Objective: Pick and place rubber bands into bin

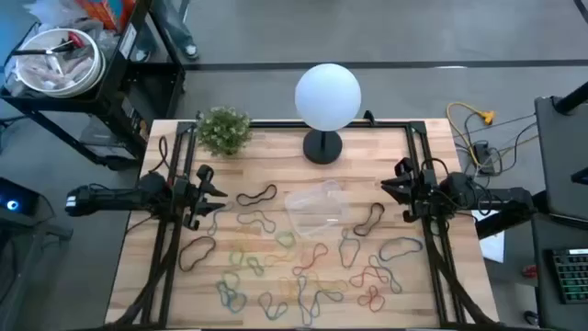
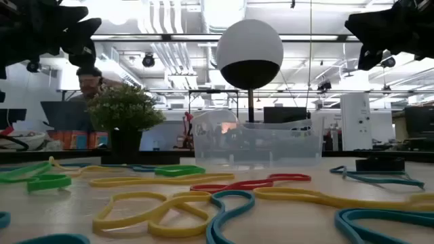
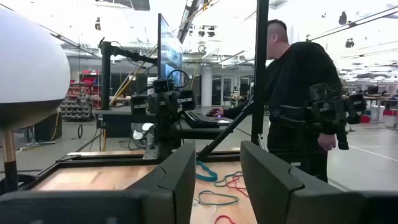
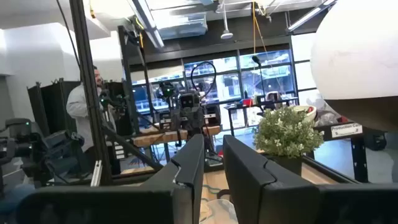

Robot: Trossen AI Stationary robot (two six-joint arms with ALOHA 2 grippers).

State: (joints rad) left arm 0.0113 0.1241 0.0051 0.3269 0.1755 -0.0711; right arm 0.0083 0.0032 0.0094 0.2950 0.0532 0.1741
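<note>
Many rubber bands in black, red, green, yellow, blue and orange lie flat and loose across the near half of the wooden table; in the low view they lie in the foreground. The bin, a clear plastic tray, stands on the table's middle, in front of the lamp. My left gripper hovers open above the table's left side, pointing toward the bin; its fingers frame a gap. My right gripper hovers open on the right side, facing the bin. Neither holds anything.
A white globe lamp on a black base stands at the far edge, with a small potted plant to its left. Black frame rails run along both table sides. A yellow cable lies off the table. A person stands beyond the table.
</note>
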